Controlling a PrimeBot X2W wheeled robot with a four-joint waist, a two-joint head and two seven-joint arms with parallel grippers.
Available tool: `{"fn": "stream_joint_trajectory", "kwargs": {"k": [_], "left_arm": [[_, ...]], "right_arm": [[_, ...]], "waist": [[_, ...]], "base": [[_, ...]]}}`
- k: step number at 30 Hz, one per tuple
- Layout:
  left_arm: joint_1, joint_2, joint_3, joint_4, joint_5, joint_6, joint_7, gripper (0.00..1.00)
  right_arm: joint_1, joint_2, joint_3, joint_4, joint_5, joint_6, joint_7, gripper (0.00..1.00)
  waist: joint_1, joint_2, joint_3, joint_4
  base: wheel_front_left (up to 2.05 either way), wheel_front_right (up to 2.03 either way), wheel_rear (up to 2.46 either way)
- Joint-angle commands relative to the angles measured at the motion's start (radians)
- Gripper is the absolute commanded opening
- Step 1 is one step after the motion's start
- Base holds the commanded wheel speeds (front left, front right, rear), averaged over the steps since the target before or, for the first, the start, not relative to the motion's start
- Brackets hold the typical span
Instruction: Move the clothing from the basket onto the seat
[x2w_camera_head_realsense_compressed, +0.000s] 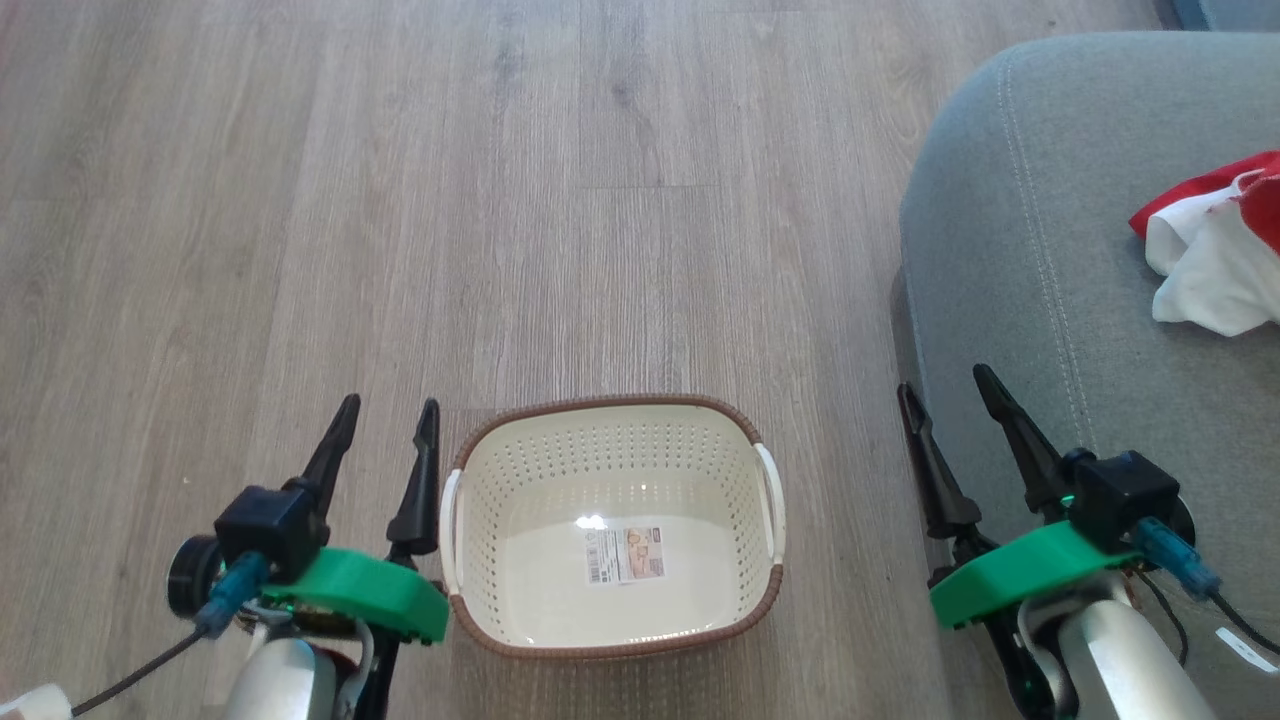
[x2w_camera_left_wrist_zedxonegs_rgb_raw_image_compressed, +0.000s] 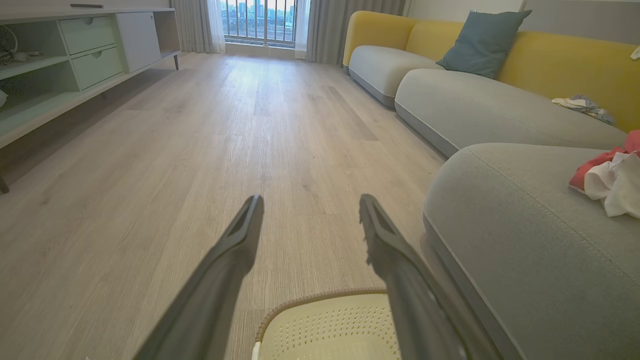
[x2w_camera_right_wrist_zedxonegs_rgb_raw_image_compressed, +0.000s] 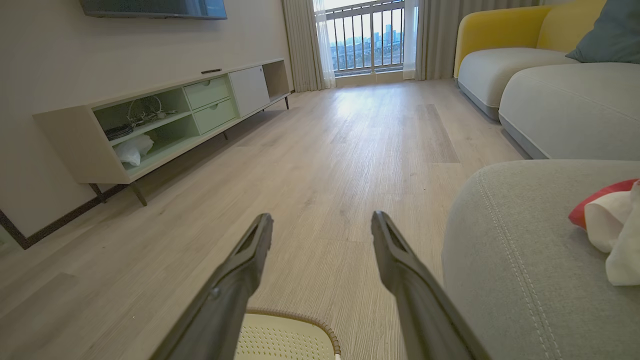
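Left end effector (x2w_camera_head_realsense_compressed: 390, 404) beside basket (x2w_camera_head_realsense_compressed: 610, 402), sticker (x2w_camera_head_realsense_compressed: 625, 556) inside

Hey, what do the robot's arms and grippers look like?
The left gripper and right gripper each have two long, tapering black fingers on a green plate, with a black box and a blue-plugged black cable behind. Forearms are pale grey.

Wood floor (x2w_camera_head_realsense_compressed: 400, 200); teal cushion (x2w_camera_left_wrist_zedxonegs_rgb_raw_image_compressed: 482, 42) against yellow sofa back (x2w_camera_left_wrist_zedxonegs_rgb_raw_image_compressed: 565, 65); low cabinet (x2w_camera_right_wrist_zedxonegs_rgb_raw_image_compressed: 215, 100); curtains (x2w_camera_right_wrist_zedxonegs_rgb_raw_image_compressed: 302, 45).
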Motion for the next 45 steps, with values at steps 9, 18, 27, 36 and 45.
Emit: {"fn": "stream_joint_trajectory", "kwargs": {"k": [9,18,27,36,45], "left_arm": [[-0.016,0.003,0.045,-0.009,-0.041,-0.023,-0.005,1.0],[0.001,0.0,0.014,0.057,-0.06,-0.025,0.001,0.0],[0.016,0.0,0.023,0.108,-0.126,-0.028,0.019,0.0],[0.013,0.0,0.038,0.105,-0.223,-0.033,0.046,0.0],[0.009,0.0,0.054,0.103,-0.32,-0.038,0.072,0.0]], "right_arm": [[-0.016,-0.008,0.02,-0.027,-0.013,0.0,-0.006,1.0],[0.001,0.002,0.001,0.019,-0.006,0.0,0.0,0.0],[0.016,0.005,-0.004,0.068,0.064,0.0,0.014,0.0],[0.013,0.005,-0.017,0.068,0.167,0.0,0.034,0.0],[0.011,0.007,-0.032,0.068,0.268,0.0,0.056,0.0]], "waist": [[0.0,0.0,0.001,-0.002],[0.0,0.0,0.003,-0.003],[0.0,0.0,-0.003,-0.004],[0.0,0.0,-0.01,-0.006],[0.0,0.0,-0.018,-0.008]], "base": [[0.0,0.0,0.0],[0.0,0.0,0.0],[0.0,0.0,0.0],[0.0,0.0,0.0],[0.0,0.0,0.0]]}}
